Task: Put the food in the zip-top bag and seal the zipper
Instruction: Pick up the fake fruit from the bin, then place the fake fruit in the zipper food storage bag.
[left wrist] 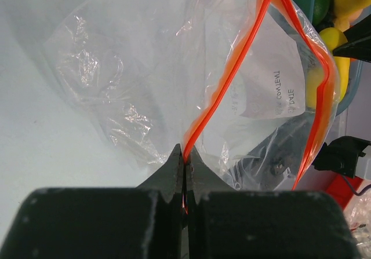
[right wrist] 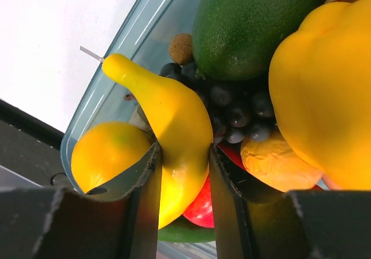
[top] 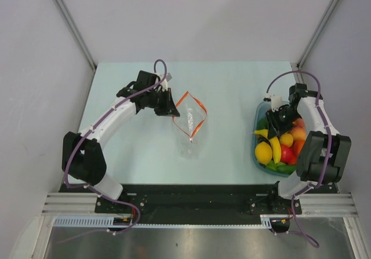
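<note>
The clear zip-top bag [top: 190, 126] lies mid-table with its mouth held open; its red-orange zipper [top: 197, 104] forms a loop. My left gripper [top: 171, 106] is shut on the zipper strip [left wrist: 232, 73] at the bag's left rim; the bag [left wrist: 116, 91] holds no food. The food sits in a teal tub [top: 255, 132] at the right. My right gripper [top: 277, 126] is in the tub, its fingers [right wrist: 145, 178] closed against both sides of a yellow banana [right wrist: 174, 131]. Around it lie a lemon [right wrist: 107, 154], a yellow pepper [right wrist: 324, 91], a green fruit [right wrist: 249, 21], dark grapes [right wrist: 237, 111] and a red piece [right wrist: 200, 207].
The tub's wall [right wrist: 124, 39] runs close along the left of the banana. The black rail [top: 191, 198] lines the table's near edge. White walls enclose the table at both sides and the back.
</note>
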Motion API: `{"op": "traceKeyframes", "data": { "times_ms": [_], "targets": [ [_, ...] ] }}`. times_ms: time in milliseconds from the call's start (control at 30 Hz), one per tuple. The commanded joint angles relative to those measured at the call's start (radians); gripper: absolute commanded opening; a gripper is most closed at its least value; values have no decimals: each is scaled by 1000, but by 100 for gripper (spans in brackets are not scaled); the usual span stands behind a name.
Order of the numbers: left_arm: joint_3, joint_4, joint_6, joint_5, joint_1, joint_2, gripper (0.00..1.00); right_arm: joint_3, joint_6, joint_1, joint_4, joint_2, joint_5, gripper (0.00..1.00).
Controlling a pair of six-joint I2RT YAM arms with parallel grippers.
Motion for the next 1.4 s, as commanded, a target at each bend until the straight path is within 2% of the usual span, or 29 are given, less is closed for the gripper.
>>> {"op": "traceKeyframes", "data": {
  "times_ms": [0, 267, 400, 433, 467, 633, 667, 867, 967, 1067, 1233, 1367],
  "targets": [
    [27, 12, 3, 8, -4, -1, 0, 0, -57, -9, 21, -97, 42, 9],
    [31, 9, 3, 7, -5, 8, 0, 15, -46, -9, 69, -244, 14, 0],
    [38, 4, 6, 13, -5, 11, 0, 92, 36, 5, 129, -327, -148, 0],
    [40, 1, 8, 14, -5, 13, 0, 118, 99, 17, 155, -344, -176, 0],
    [40, 3, 8, 16, -5, 13, 0, 127, 133, 66, 191, -377, -199, 0],
    [46, -3, 13, 28, -10, 20, 0, 138, 392, 250, 590, -434, -293, 0],
    [49, -5, 14, 31, -10, 22, 0, 138, 479, 310, 720, -430, -305, 0],
    [75, -16, 19, 48, -18, 28, 0, 135, 674, 480, 1150, -352, -354, 0],
    [75, -13, 19, 63, -27, 25, 0, 118, 698, 566, 1306, -298, -383, 0],
    [73, -10, 22, 62, -34, 20, 0, 101, 664, 643, 1388, -247, -422, 0],
    [73, -7, 22, 60, -38, 16, 0, 95, 561, 707, 1413, -157, -481, 0],
    [87, -13, 22, 62, -36, 16, 0, 85, 511, 712, 1333, -111, -543, 0]
  ]
}}
